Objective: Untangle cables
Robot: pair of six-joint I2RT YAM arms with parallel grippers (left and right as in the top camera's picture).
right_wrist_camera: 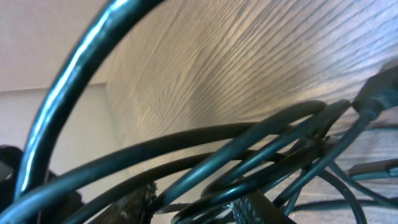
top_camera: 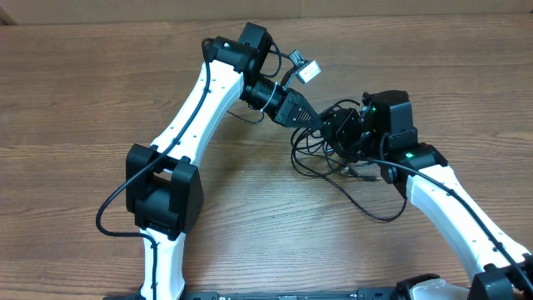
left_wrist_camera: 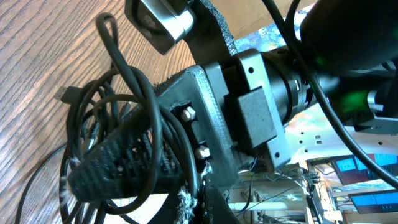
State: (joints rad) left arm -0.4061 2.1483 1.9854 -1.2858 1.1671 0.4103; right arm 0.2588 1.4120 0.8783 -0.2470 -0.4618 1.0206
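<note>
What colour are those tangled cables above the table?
The cables are black, clearest in the overhead view.

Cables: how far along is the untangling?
Done: nothing visibly separated; the thin black cables hang as one knotted bundle above the wooden table. In hand: the left gripper is shut, with loops draped around its fingers; cords cross between the fingers of the right gripper, grip unclear. Left: pull every cord free and lay each apart.

cables [top_camera: 310, 148]: thin black cords, glossy, knotted into one bundle
pose: overlapping loops, one loose loop trailing outward
place: held above the table [top_camera: 83, 100], right of centre
</note>
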